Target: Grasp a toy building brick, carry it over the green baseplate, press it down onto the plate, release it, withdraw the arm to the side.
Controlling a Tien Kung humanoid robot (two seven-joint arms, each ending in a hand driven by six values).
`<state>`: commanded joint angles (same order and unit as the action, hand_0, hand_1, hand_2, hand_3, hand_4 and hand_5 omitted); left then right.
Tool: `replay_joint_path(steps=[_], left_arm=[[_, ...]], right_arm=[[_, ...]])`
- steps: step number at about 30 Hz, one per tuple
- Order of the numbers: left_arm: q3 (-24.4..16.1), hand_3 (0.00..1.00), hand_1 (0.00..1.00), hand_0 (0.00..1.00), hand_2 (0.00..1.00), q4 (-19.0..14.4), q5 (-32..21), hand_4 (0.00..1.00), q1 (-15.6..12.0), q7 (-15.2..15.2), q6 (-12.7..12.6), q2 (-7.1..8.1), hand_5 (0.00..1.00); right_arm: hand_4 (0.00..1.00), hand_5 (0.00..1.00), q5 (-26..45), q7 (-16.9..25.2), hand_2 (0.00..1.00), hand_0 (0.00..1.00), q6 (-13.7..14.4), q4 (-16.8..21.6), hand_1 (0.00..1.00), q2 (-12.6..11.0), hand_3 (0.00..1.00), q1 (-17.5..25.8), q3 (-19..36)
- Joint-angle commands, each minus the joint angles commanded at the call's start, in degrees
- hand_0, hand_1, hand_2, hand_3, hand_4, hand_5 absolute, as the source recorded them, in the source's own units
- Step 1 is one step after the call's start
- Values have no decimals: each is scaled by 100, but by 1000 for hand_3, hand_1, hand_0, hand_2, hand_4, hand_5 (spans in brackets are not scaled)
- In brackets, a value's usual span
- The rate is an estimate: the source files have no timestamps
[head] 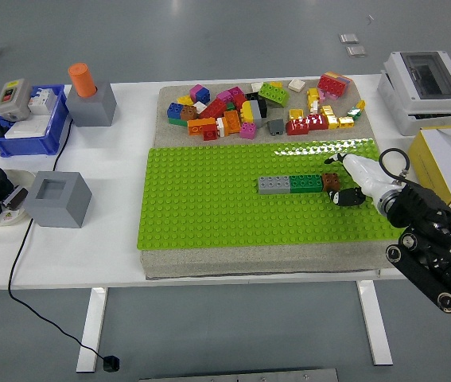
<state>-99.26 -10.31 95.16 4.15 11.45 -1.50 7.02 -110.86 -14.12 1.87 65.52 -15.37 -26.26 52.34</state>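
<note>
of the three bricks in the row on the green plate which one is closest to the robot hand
The brown brick, at the right end of the row beside the right hand. The dark green brick sits in the middle and the grey brick lies farthest left.

White table point(114, 247) on white legs, smooth grey floor point(209, 40), black cable point(18, 263) trailing down, even light

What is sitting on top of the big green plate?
On the green baseplate sits a row of three bricks: grey brick, green brick and brown brick. The right hand rests beside the brown one, hiding the studs beneath it.
</note>
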Motion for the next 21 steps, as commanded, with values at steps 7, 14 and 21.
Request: replay_joint_path(steps=[7, 14, 21], left_arm=[[11, 618, 641, 656, 597, 0, -16, 685, -9, -2, 2, -7, 239], [10, 619, 641, 656, 597, 0, -5, 685, -19, 8, 5, -13, 238], [-17, 619, 641, 656, 597, 0, 43, 686, -17, 11, 8, -7, 239]], right_arm=[[730, 126, 63, -10, 931, 807, 13, 549, 860, -261, 809, 189, 101], [883, 410, -351, 47, 918, 811, 103, 640, 858, -383, 613, 298, 167], [877, 440, -466, 93, 923, 814, 160, 598, 862, -322, 604, 291, 137]])
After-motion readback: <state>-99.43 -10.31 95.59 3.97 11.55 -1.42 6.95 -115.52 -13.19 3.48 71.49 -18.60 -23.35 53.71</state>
